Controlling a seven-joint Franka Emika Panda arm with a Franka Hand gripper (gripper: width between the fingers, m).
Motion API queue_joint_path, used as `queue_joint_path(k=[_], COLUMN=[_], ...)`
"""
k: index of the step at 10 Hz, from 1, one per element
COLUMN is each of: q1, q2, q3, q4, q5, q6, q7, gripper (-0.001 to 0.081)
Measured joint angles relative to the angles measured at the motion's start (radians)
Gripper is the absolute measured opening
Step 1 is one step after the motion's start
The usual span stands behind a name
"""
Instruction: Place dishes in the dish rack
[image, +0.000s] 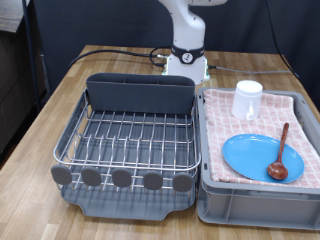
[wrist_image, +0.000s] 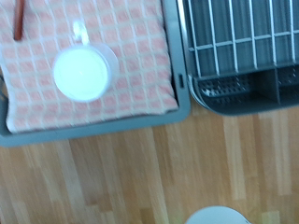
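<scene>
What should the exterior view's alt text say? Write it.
A wire dish rack stands unloaded on a wooden table; to the exterior view's right, a cloth-lined bin holds a white mug, blue plate and wooden spoon. No gripper shows.

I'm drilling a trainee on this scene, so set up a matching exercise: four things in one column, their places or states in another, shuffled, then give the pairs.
Things:
1. blue plate
2. white mug
3. wooden spoon
4. dish rack

Places or states:
A. holds no dishes, at the exterior view's left
B. lies flat on the checkered cloth in the grey bin
C. rests with its bowl end on the plate's edge
D. stands on the cloth beyond the plate, nearer the robot base

Pairs: 1-B, 2-D, 3-C, 4-A

The claw shows in neither view.
</scene>
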Motion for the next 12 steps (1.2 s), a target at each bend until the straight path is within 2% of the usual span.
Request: queue_joint_path(k=[2,4,5,7,10,12], q1=[0.0,0.004,0.006,0.005,0.007,0.006], q2=[0.061,0.135,0.187,0.186,0.242,0.296], q3=[0.041,0.073,0.077,0.078,0.113,0.144], q4=[0.024,0.077,0.127,0.123,0.124,0.133], q5=[0.025,0.036,0.036,0.033,0.008,0.001], q6=[0.088,0.1,0.072,0.078,0.199,0.251], q7=[0.098,0.132,0.133,0.133,0.125,0.176], gripper=[0.0802,0.0802,0.0802,0.0802,0.0802,0.0802])
